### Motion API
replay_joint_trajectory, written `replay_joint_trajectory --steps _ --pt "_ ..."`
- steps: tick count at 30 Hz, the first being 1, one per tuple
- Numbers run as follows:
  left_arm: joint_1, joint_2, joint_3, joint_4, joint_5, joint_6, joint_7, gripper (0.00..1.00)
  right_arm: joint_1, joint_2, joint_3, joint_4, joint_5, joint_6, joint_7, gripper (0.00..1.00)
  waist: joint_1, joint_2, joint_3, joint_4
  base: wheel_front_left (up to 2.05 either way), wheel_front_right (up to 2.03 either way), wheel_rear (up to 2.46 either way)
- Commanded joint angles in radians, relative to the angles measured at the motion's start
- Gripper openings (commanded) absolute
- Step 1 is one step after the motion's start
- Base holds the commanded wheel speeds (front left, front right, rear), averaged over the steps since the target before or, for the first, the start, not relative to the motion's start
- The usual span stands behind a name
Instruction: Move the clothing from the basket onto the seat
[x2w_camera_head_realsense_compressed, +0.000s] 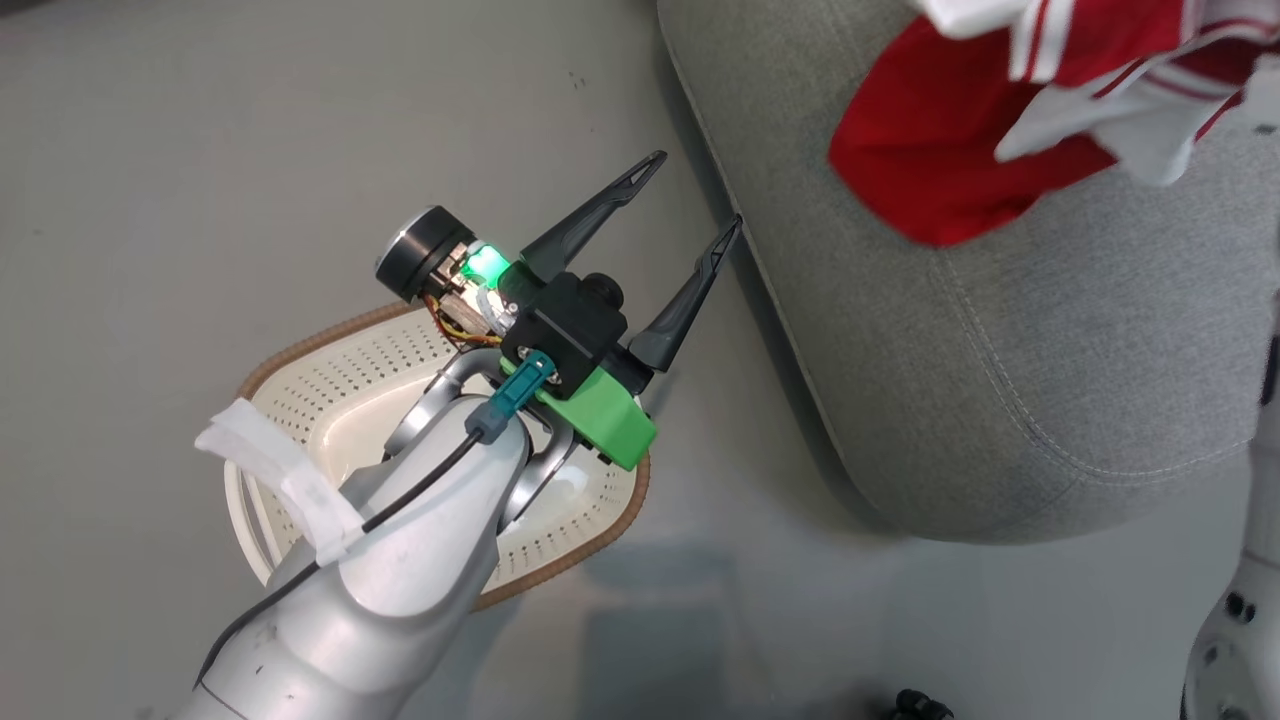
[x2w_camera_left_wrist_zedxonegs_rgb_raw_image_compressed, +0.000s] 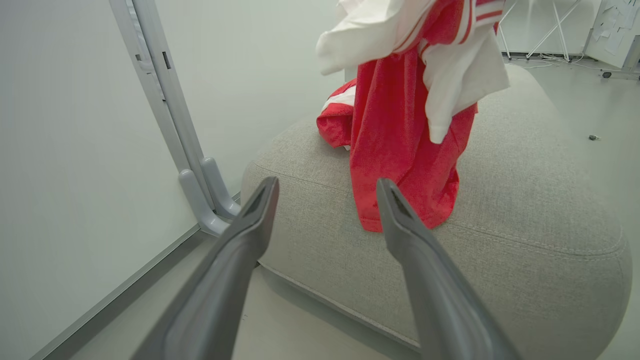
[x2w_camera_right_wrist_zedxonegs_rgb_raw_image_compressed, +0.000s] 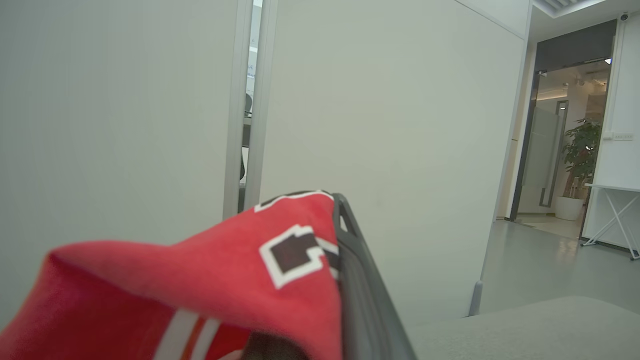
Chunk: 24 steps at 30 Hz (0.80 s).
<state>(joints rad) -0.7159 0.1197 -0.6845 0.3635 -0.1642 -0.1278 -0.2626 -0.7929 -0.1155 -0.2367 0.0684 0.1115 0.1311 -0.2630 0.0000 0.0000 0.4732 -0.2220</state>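
Clothing (x2w_camera_head_realsense_compressed: 930, 150), where's it at? (Op1)

Over the seat (x2w_camera_head_realsense_compressed: 1000, 400), top R of head view. Red w/ white trim, bunched up, hanging. (Op2)

Touching the seat? (Op1)

Yes, per L wrist view. One red piece hangs down w/ its hem resting on the cushion top, and white parts flop out higher up. A 2nd red bit w/ a white stripe lies on the seat just behind it. (Op2)

R gripper (x2w_camera_right_wrist_zedxonegs_rgb_raw_image_compressed: 334, 200)? (Op1)

Clenched on the clothing. In R wrist view, red cloth w/ dark, white-edged numerals drapes over it. One dark finger shows along the cloth's R edge; the other is hidden under the fabric. Grey seat sits low in that view, pale wall behind. (Op2)

L gripper (x2w_camera_head_realsense_compressed: 699, 187)? (Op1)

Released, jaws spread wide, clear of the cloth. It hovers over the floor (x2w_camera_head_realsense_compressed: 150, 150) btw basket and seat, tips aimed at the seat's edge. Can't tell if the nearer tip touches the cushion in head view; L wrist view puts both tips short of it. (Op2)

Basket (x2w_camera_head_realsense_compressed: 300, 350)? (Op1)

On the floor, lower L of head view, partly under the L forearm. Brown rim, perforated cream walls, pale bottom showing. Near the seat, well apart from the clothing. (Op2)

Anything else? (Op1)

A grey post (x2w_camera_left_wrist_zedxonegs_rgb_raw_image_compressed: 165, 110) stands by the seat's far corner against the wall. (Op2)
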Motion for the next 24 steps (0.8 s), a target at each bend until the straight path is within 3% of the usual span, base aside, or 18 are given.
replay_joint_trajectory --steps 1,8,15,24 --pt "-0.025 0.007 -0.001 0.000 0.011 -0.004 -0.003 1.00 -0.052 -0.029 -0.029 -0.005 -0.001 -0.001 -0.002 0.00 0.0000 0.0000 0.080 0.029 0.00 0.00 0.00" --pt "-0.063 0.008 -0.012 -0.005 0.020 -0.004 -0.003 1.00 -0.274 -0.180 -0.126 0.077 0.014 -0.001 -0.002 0.00 0.0000 0.0000 0.153 0.047 0.00 0.00 0.00" --pt "-0.087 0.006 -0.021 -0.009 0.022 -0.004 -0.003 1.00 -0.438 -0.315 -0.131 0.267 0.008 -0.001 -0.002 0.00 0.0000 0.0000 0.204 0.058 0.00 0.00 0.00" --pt "-0.101 0.005 -0.021 -0.013 0.021 -0.004 -0.003 1.00 -0.443 -0.351 -0.119 0.515 -0.036 -0.001 -0.002 0.00 0.0000 0.0000 0.247 0.085 0.00 0.00 0.00"
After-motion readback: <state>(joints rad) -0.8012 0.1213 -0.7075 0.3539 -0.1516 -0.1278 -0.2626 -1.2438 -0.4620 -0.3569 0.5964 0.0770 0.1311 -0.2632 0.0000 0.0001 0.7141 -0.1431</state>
